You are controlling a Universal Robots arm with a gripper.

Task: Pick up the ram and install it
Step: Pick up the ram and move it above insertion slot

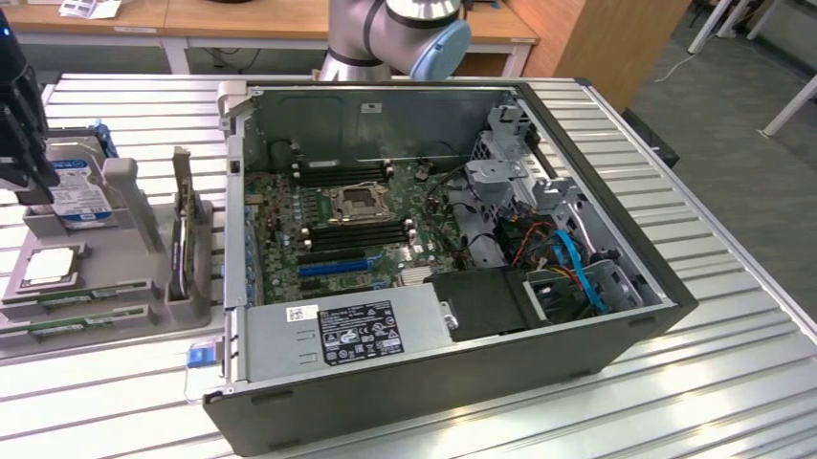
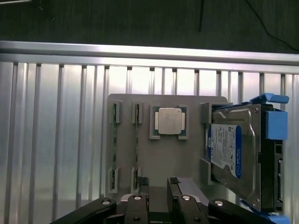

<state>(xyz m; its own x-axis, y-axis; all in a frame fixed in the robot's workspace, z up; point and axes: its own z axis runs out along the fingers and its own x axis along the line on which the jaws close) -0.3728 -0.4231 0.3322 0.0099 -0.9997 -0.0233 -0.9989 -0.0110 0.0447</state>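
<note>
We find the ram (image 2: 136, 144), one of two green sticks, standing on edge in the clips of a grey holder (image 2: 187, 158) on the slatted table (image 2: 56, 140), likely so its long edge can be pinched from above. Our pincer (image 2: 159, 183) hangs part open well above the holder, holding nothing. Further along sit a silver processor (image 2: 169, 120) and a hard drive (image 2: 233, 149); we cannot read its blue label.
</note>
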